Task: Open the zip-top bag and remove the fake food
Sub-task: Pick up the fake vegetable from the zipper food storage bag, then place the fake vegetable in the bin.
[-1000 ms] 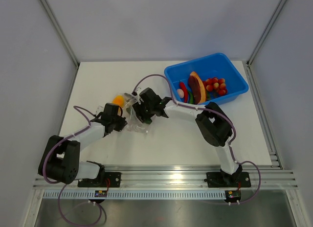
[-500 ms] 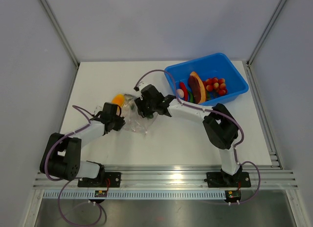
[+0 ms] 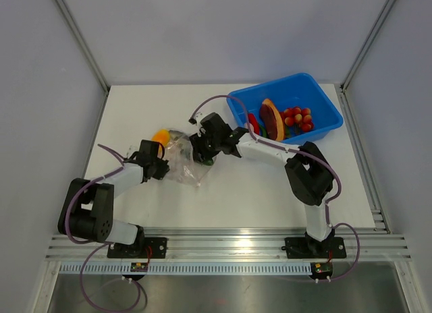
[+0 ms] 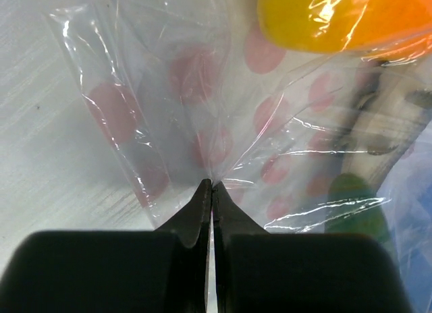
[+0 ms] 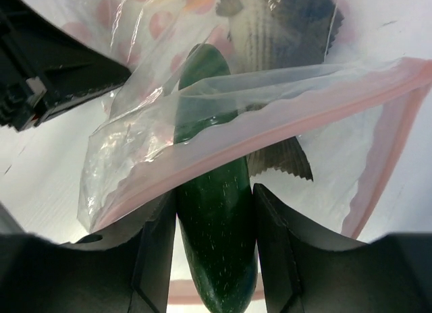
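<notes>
At the zip-top bag [image 3: 181,168], cucumber [image 5: 216,222] farther out, right jaws gripping it

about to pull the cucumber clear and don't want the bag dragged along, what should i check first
1. Left gripper pinching the zip-top bag: ok, shut on its film.
2. Right gripper holding the cucumber: ok, a finger on each side.
3. Bag mouth open around the cucumber: ok.
4. Fish clear of the exit: cannot tell, it lies beside the cucumber.
5. Blue bin has bare floor: ok.
</notes>
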`<state>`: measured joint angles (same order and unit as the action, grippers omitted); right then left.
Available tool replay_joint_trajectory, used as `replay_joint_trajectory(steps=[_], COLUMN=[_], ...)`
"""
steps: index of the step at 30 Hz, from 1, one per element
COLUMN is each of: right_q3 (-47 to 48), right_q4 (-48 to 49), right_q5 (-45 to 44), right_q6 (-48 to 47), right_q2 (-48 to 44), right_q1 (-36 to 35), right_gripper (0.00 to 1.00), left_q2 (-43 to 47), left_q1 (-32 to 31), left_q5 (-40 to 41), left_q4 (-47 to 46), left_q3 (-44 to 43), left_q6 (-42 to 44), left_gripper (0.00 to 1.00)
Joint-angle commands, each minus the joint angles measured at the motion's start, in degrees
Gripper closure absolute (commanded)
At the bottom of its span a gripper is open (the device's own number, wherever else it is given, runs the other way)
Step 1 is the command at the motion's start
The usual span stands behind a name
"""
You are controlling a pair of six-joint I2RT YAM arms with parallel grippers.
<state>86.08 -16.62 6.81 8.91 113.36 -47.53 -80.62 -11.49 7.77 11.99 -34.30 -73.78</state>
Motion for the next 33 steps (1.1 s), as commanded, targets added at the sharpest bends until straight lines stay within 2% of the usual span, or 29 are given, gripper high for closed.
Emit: replay_joint_trajectory(steps=[1, 8, 16, 21, 27, 33], right_q3=[3.29, 6.11, 2.25, -2.22, -6.19, -9.78], right_q4=[-3.05, -10.53, -12.03, -9.75, -8.69, -9.31], right_q5=[11.37, 11.73, 12.35, 16.31, 14.82, 6.91], right_q6=[1.29, -0.38, -0.47, 2.08, 2.17, 2.95], right_q2=[-0.25, -0.07, -6.04, -10.87, -19.30, -25.81], right_q1=[1.82, 2.09, 4.11, 8.85, 11.22, 14.30], right_gripper=[0.58, 0.60, 0.60, 0.61, 0.60, 0.63], left_q2=[-1.20, -1.47, -1.82, -1.47, -1.12, -0.86], left_q1=[0.67, 1.99, 3.57, 4.19, 4.37, 4.37], left_q5=[0.84, 2.25, 3.04, 3.74, 3.92, 3.39], left_q4=[0.23, 0.93, 1.90, 2.69, 3.13, 3.13], left_q3=[-2.52, -2.79, -2.87, -2.87, -2.70, -2.52], left_q6=[1.53, 1.62, 1.36, 0.83, 0.65, 0.48], left_gripper=[1.00, 1.00, 1.00, 1.00, 1.00, 1.00])
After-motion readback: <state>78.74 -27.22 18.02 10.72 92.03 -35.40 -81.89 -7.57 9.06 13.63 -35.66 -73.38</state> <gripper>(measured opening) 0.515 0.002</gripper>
